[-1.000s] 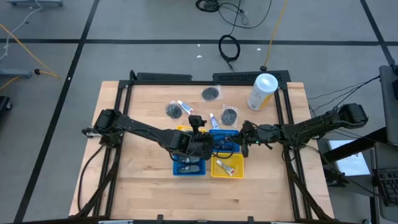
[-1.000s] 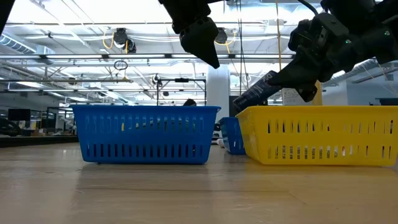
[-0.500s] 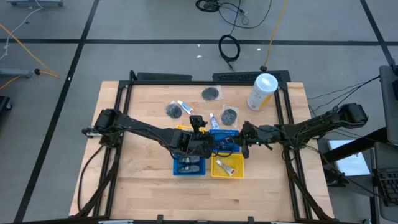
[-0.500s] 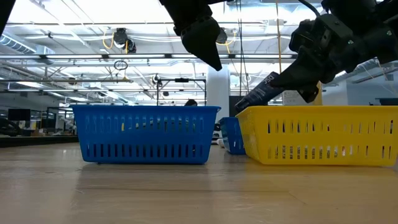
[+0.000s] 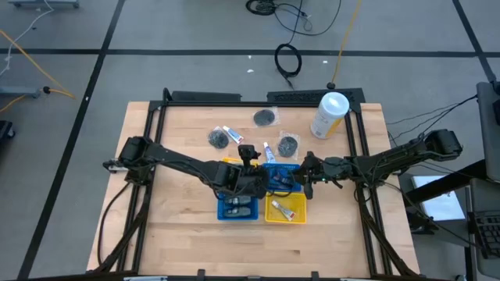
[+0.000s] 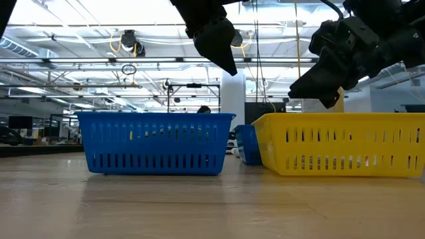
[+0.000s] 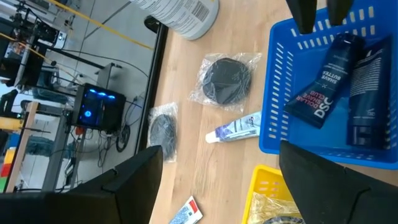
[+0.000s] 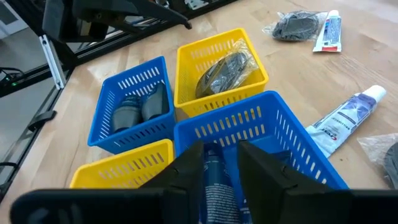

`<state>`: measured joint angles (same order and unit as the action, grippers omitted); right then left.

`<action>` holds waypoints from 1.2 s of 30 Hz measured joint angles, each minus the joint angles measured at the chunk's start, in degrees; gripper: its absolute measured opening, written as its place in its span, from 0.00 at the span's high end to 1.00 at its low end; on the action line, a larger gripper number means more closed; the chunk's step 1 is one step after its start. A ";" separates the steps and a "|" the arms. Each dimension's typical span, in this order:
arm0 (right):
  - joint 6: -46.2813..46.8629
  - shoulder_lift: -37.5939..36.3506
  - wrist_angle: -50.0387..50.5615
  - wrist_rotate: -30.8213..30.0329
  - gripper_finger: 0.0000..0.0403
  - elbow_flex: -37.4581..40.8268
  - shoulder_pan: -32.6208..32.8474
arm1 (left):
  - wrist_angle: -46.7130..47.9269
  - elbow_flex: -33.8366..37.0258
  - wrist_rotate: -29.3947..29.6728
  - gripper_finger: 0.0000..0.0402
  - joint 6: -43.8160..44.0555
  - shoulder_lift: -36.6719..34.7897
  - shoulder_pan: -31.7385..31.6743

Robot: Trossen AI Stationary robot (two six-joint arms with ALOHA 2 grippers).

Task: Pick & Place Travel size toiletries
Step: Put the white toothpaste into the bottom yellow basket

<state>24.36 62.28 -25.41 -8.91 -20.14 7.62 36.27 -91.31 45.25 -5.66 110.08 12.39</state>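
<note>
Two dark tubes (image 7: 328,74) lie in the far blue basket (image 7: 273,93). My right gripper (image 8: 214,165) hovers open just above them, one tube (image 8: 214,183) showing between its fingers. Reaching in from the left, my left gripper (image 7: 233,180) hangs wide open over the baskets. A packet (image 8: 227,68) fills the far yellow basket (image 8: 186,59), and two grey bottles (image 8: 140,106) sit in the near blue basket (image 8: 102,124). A white tube with blue marks (image 7: 233,129), another white tube (image 8: 328,31) and three round packets (image 5: 266,117) (image 5: 217,138) (image 5: 288,144) lie on the table.
A tall white-and-cream canister (image 5: 329,114) stands at the table's far right. The near yellow basket (image 5: 285,208) holds a small tube. The four baskets stand tight together mid-table, both arms meeting above them. Bare wood stretches along the table's near side (image 5: 258,250).
My right gripper has let go of the dark tube. That tube had stuck out from it slanting down toward the baskets; it has dropped and now lies in the far blue basket. Both arms have kept their places.
</note>
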 joint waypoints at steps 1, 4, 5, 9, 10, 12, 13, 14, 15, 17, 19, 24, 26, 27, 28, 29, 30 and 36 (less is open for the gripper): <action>0.02 0.00 -0.01 0.00 0.76 0.00 0.00 | 0.01 0.00 0.00 0.22 -0.02 0.00 -0.18; 0.02 0.00 -0.04 -0.02 0.73 0.00 0.00 | 0.31 0.00 0.02 0.22 -0.01 0.00 -0.90; 0.00 0.00 -0.07 -0.02 0.73 0.00 0.00 | 0.55 0.00 0.02 0.23 0.01 0.00 -1.19; 0.00 0.00 -0.80 -0.02 0.72 0.00 0.00 | 3.28 0.00 -0.22 0.25 0.92 0.00 -2.86; -0.01 0.00 -1.15 -0.02 0.72 0.00 0.00 | 4.40 0.00 -0.99 0.26 1.44 0.00 -3.61; -0.20 0.00 -1.72 -0.02 0.73 -0.02 0.00 | 6.80 0.00 -4.04 0.29 2.62 0.00 -5.77; -0.31 0.00 -1.98 -0.02 0.73 -0.02 0.00 | 8.08 0.00 -6.03 0.30 3.38 0.00 -7.09; -0.67 0.00 -2.28 -0.01 0.73 -0.02 0.00 | 9.43 0.00 -8.17 0.31 4.12 0.00 -8.45; -1.09 0.00 -2.63 -0.01 0.72 -0.02 0.00 | 10.75 0.00 -10.09 0.32 4.71 0.00 -9.89; -1.29 0.00 -3.22 0.02 0.72 -0.04 0.00 | 13.38 0.00 -13.60 0.34 5.42 0.00 -12.80; -1.29 0.00 -3.43 0.02 0.72 -0.04 0.00 | 15.38 0.00 -17.20 0.35 5.60 0.00 -15.71; -1.51 0.00 -3.35 0.04 0.73 -0.04 0.00 | 17.36 0.00 -25.01 0.36 1.47 0.00 -22.20; -1.52 0.00 -3.33 0.04 0.72 -0.04 0.00 | 17.61 0.00 -27.81 0.36 -0.15 0.00 -24.46; -1.51 0.00 -3.31 0.04 0.72 -0.04 0.00 | 17.65 0.00 -29.48 0.36 -1.11 0.00 -25.55; -1.53 0.00 -3.27 0.07 0.72 -0.04 0.00 | 17.71 0.00 -31.35 0.36 -1.99 0.00 -26.67; -1.53 0.00 -3.23 0.07 0.72 -0.04 0.00 | 17.92 0.00 -33.10 0.36 -3.06 0.00 -27.72; -1.53 0.00 -3.21 0.07 0.72 -0.04 0.00 | 18.13 0.00 -34.48 0.36 -4.09 0.00 -28.82; -2.99 0.00 -3.07 0.07 0.73 -0.04 0.00 | 17.52 1.58 -36.62 0.36 -6.52 0.02 -34.45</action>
<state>21.37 62.28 -28.48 -8.84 -20.18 7.62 53.79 -89.73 8.63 -12.19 110.10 -22.06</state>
